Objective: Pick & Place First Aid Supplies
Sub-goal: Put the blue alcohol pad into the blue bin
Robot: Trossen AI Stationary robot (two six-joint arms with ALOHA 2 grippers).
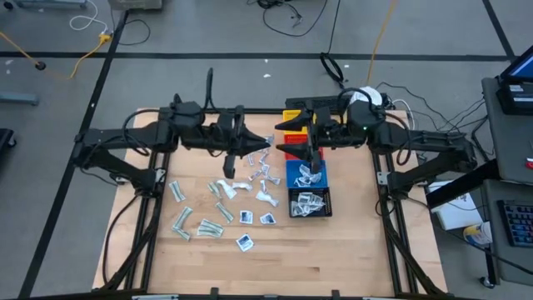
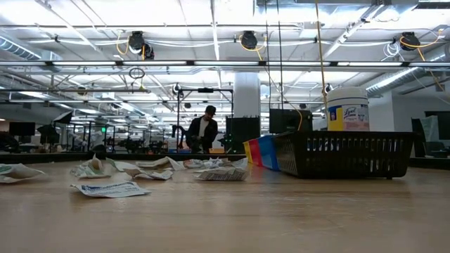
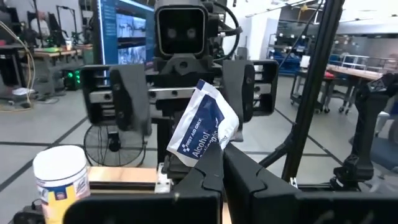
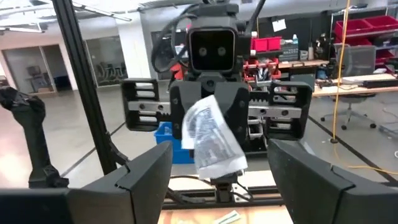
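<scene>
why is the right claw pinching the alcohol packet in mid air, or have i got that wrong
Wrong arm. The left claw is pinching the alcohol packet in mid air; the left wrist view shows it between that arm's own fingers. The right claw faces it, open and empty.

Your left arm reaches in from the table's left edge, raised above the surface, its left gripper [image 3: 214,155] closed with fingertips pinching an alcohol wipe packet [image 3: 202,124]. Your right arm reaches in from the right edge, facing the left arm near the table's far middle, its right gripper [image 4: 217,180] spread wide, fingers [image 4: 140,171] well apart.
</scene>
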